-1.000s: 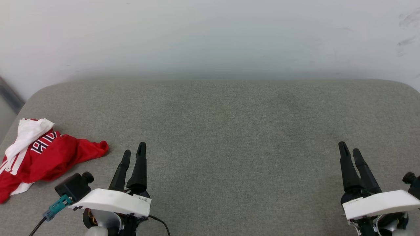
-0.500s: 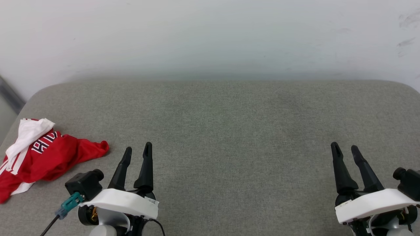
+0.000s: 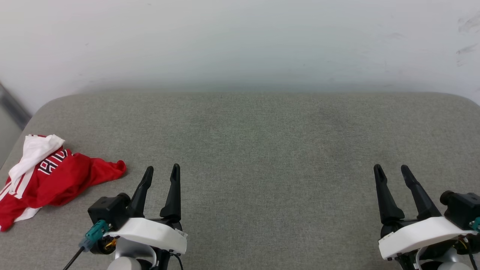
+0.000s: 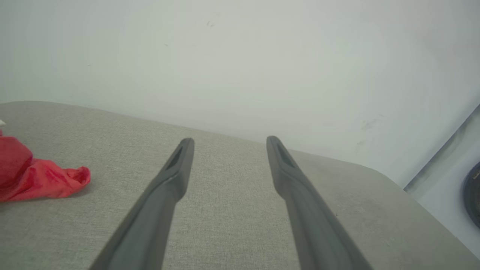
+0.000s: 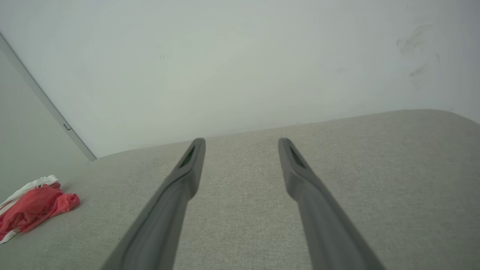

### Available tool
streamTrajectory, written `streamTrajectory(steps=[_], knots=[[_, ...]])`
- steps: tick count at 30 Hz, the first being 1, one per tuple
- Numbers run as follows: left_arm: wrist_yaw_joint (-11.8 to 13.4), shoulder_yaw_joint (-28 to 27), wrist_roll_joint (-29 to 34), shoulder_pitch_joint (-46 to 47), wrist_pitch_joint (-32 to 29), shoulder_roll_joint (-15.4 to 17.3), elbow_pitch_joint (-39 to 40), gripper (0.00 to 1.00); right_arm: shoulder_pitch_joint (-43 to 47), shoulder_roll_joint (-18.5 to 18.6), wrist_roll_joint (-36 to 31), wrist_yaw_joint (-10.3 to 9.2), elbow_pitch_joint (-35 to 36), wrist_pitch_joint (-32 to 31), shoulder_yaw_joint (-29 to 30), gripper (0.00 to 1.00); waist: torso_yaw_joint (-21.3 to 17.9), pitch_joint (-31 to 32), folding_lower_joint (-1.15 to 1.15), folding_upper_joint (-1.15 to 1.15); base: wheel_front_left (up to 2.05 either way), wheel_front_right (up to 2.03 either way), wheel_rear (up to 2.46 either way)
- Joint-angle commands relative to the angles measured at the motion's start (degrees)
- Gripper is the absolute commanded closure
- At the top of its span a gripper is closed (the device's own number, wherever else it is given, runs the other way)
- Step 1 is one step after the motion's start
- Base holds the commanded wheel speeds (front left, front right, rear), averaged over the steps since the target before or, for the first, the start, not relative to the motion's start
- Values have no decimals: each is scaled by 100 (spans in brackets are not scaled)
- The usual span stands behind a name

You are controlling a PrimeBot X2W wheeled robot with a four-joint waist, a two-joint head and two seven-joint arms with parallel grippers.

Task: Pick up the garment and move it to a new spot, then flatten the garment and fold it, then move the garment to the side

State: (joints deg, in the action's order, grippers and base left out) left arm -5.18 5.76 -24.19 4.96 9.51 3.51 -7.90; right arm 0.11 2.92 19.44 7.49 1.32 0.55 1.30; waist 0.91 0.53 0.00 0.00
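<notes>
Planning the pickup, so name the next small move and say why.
Probably swing the left tool toward its own left, over to the garment. The garment lies crumpled and untouched at the left edge of the gray cushion. The left tool stands open and empty beside it, much nearer than the right tool.

A grey fabric-covered bench (image 3: 262, 142) with rounded far corners stands against a plain white wall (image 3: 240, 41). Faint dark scuffs (image 3: 467, 22) mark it above the far right corner.

Head view from above, wrist views low, all sharing garment (image 3: 52, 180)
</notes>
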Motion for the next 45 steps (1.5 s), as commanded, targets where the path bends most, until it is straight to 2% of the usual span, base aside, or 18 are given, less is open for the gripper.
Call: streamTrajectory(steps=[1, 21, 45], knots=[[19, 36, 164, 100, 54, 43, 33, 0, 21, -1, -147, 0, 92, 16, 1, 0, 0, 3, 0, 0, 0, 0, 0], [172, 180, 1213, 112, 319, 75, -188, 0, 155, -4, -1134, -1, 270, 31, 142, 0, 11, 31, 0, 0, 0, 0, 0], [205, 277, 2015, 122, 577, 18, -318, 0, 249, -7, -1737, -1, 297, 246, 206, 0, 74, 46, 0, 0, 0, 0, 0]])
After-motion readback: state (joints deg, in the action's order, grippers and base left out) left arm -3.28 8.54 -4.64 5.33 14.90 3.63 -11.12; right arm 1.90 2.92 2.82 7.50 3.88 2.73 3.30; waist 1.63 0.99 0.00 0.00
